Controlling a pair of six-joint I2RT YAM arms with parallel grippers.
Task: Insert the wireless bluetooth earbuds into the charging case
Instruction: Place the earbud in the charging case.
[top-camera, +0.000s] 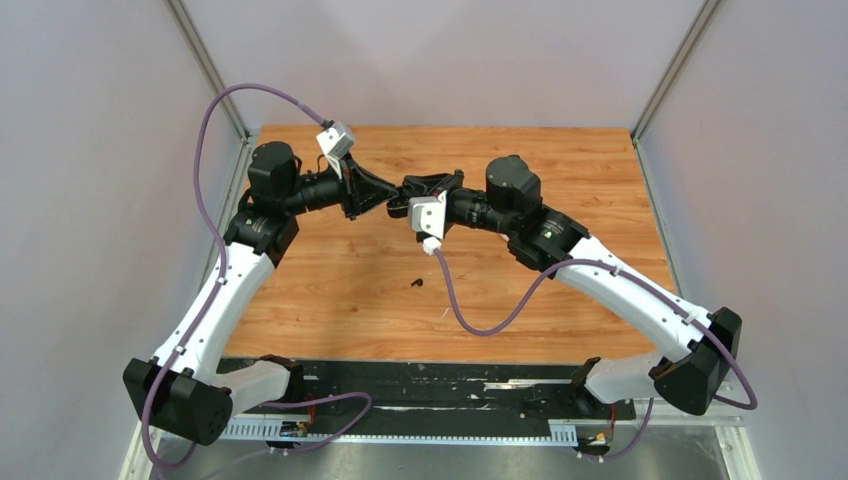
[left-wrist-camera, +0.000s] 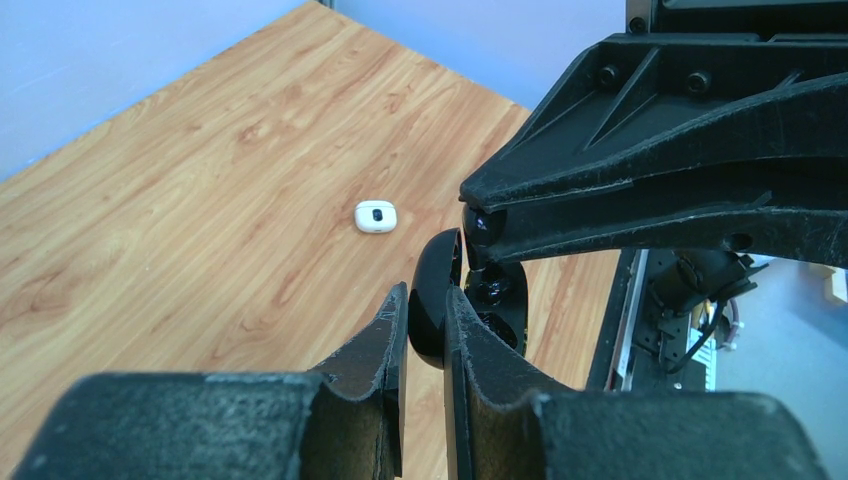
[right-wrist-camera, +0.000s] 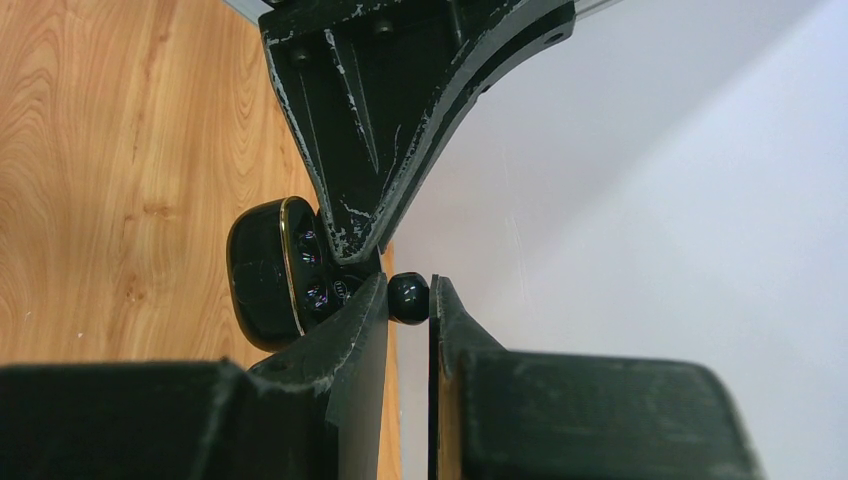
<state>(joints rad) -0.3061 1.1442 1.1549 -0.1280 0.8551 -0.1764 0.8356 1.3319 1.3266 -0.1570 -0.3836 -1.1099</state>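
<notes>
Where the 2 arms meet above the far half of the table (top-camera: 330, 290), a black earbud (right-wrist-camera: 408, 297) sits pinched between the tips of the right gripper (right-wrist-camera: 408, 295), its rounded body showing in the narrow gap between the 2 fingers. It is held right at the mouth of the charging case (right-wrist-camera: 262, 275), a glossy black oval shell with a thin gold rim. The case is open, and dark, shiny recesses show inside it. From the left wrist, the earbud and the right gripper's tip (left-wrist-camera: 478, 225) are at the case's opening, but contact between earbud and recess cannot be made out.

The left gripper (left-wrist-camera: 425, 310) is clenched on the case, 1 finger on each side of a thin edge of the shell, holding it up off the wood. In the right wrist view it (right-wrist-camera: 355, 240) comes down from above as a scuffed black wedge whose point meets the case. From the top camera both grippers, left (top-camera: 385, 195) and right (top-camera: 408, 190), meet tip to tip in the air.

A second black earbud (top-camera: 417, 283) lies alone on the table, nearer the arm bases and well apart from the grippers. A small white piece (left-wrist-camera: 376, 216) with a dark spot rests on the wood beyond the case; it is too small to say what it is. Purple cables (top-camera: 205, 180) loop from each wrist.
</notes>
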